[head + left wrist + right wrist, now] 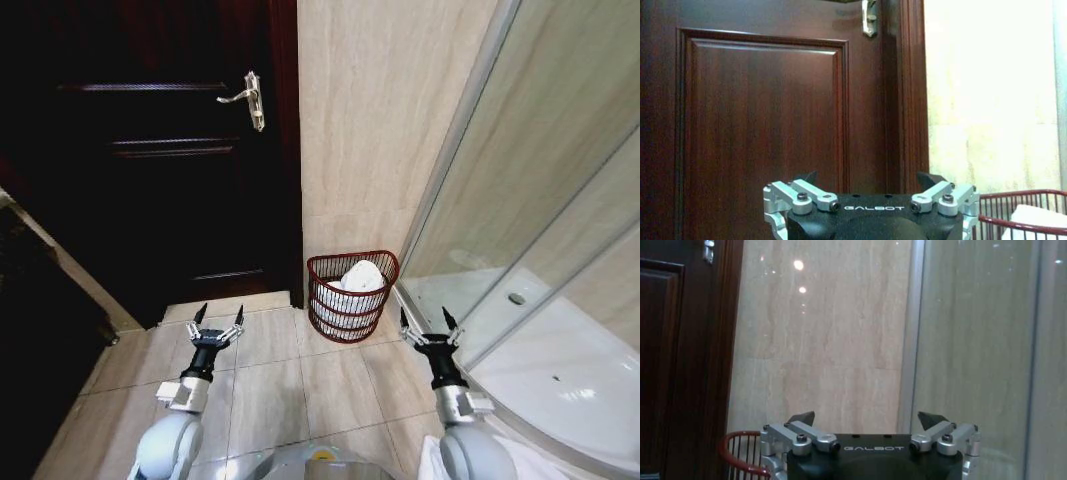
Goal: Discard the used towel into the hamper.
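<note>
The hamper (pixel 350 297) is standing on the floor against the wall, between the door (pixel 150 150) and the shower glass (pixel 540 180), with the white towel (pixel 360 277) lying inside it. The left gripper (pixel 218 320) and right gripper (pixel 430 323) are hovering on either side of the hamper, both spread wide and holding nothing.

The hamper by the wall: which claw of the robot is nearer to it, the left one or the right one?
The right claw, open, is nearer, just beside the hamper toward the shower glass. The left claw, also open, is farther, in front of the dark door.
</note>
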Motion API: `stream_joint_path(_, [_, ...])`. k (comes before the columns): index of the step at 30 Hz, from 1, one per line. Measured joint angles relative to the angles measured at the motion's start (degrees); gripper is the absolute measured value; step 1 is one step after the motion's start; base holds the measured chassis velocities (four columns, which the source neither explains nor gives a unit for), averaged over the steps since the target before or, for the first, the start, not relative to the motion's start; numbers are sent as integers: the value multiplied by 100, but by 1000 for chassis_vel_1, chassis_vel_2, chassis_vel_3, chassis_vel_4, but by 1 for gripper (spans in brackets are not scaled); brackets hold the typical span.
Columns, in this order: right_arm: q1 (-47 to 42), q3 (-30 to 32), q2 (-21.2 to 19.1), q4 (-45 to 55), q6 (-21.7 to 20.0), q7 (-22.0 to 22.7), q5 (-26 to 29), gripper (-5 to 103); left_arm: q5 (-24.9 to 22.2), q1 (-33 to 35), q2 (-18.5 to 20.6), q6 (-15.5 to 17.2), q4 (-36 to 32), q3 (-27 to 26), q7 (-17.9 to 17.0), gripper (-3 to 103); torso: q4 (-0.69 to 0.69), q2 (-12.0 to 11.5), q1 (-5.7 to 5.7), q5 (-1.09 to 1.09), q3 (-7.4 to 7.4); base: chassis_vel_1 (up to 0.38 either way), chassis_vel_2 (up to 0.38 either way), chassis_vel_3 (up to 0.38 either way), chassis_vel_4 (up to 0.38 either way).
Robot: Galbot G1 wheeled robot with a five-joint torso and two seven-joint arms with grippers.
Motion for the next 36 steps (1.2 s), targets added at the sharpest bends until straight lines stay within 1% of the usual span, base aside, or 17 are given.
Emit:
stream_joint_path(1, [0,0,0,0,0,0,0,100,0,0,0,0,0,0,0,100,0,0,0,0,0,0,0,0,0])
stream_joint_path(2, [-109,48,36,11,15,-2,8,100,77,-39,-36,0,5,54,2,100,-2,0,0,-1,0,57,-37,-42,49])
stream_joint_path(5, [-233,98,-2,9,75,3,29,100,237,-83,-114,-11,32,143,79,100,-2,0,0,-1,0,69,-69,-53,63])
stream_joint_path(10, [-352,128,18,14,133,30,43,100,327,-92,-202,-47,80,200,125,100,-1,0,0,0,0,89,-93,-88,89])
stream_joint_path(13, [-479,202,5,10,238,74,65,100,388,-89,-225,-129,140,241,152,100,-1,0,-1,0,-1,96,-83,-97,104])
stream_joint_path(18, [-601,313,-5,-36,363,147,88,100,425,-83,-201,-241,239,248,200,100,-1,0,-1,-1,0,87,-83,-73,90])
stream_joint_path(23, [-699,416,-7,-10,338,162,109,100,433,-83,-197,-327,293,268,236,100,-2,0,0,-1,0,78,-73,-87,68])
stream_joint_path(30, [-685,442,38,-7,442,158,195,100,438,-43,-165,-311,254,242,208,100,1,0,-1,0,-1,94,-105,-92,95])
stream_joint_path(33, [-672,483,64,5,478,160,204,100,440,-35,-149,-306,227,223,189,100,-1,0,-1,0,-1,27,-77,-72,25])
stream_joint_path(36, [-605,703,90,56,495,166,252,100,441,-27,-139,-309,207,208,177,100,-1,0,-1,0,0,-24,-16,-27,-23])
